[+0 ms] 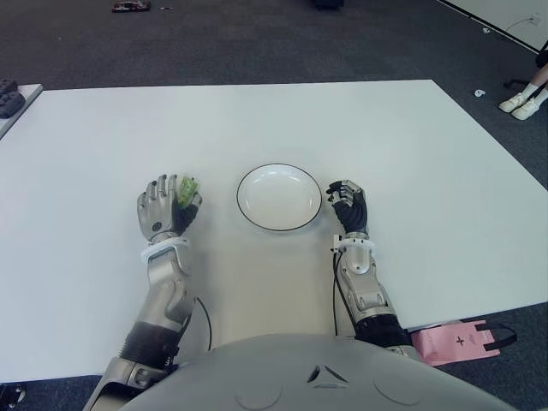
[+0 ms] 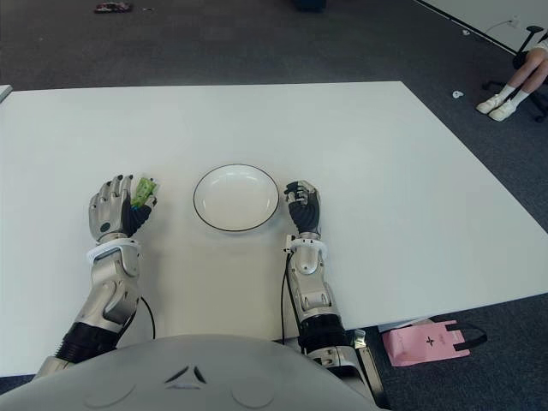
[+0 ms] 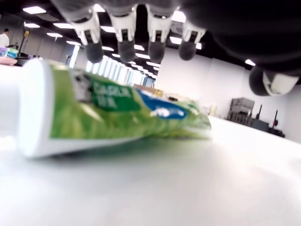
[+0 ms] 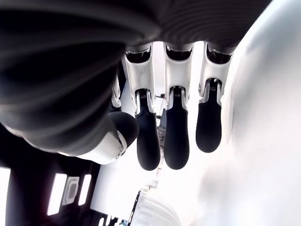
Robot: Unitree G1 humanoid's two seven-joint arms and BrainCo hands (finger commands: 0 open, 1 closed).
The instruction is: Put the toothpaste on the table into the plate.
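One toothpaste tube (image 3: 113, 113) lies flat on the white table (image 1: 411, 171), left of the plate (image 1: 279, 198) and apart from it; the left hand (image 1: 164, 207) arches over the tube, fingers (image 3: 126, 44) spread above it, not gripping; the right hand (image 1: 348, 206) shows just right of the plate, fingers relaxed, holding nothing.

The left hand (image 1: 163, 205) covers the green toothpaste (image 1: 188, 187) left of the plate (image 1: 279, 198).
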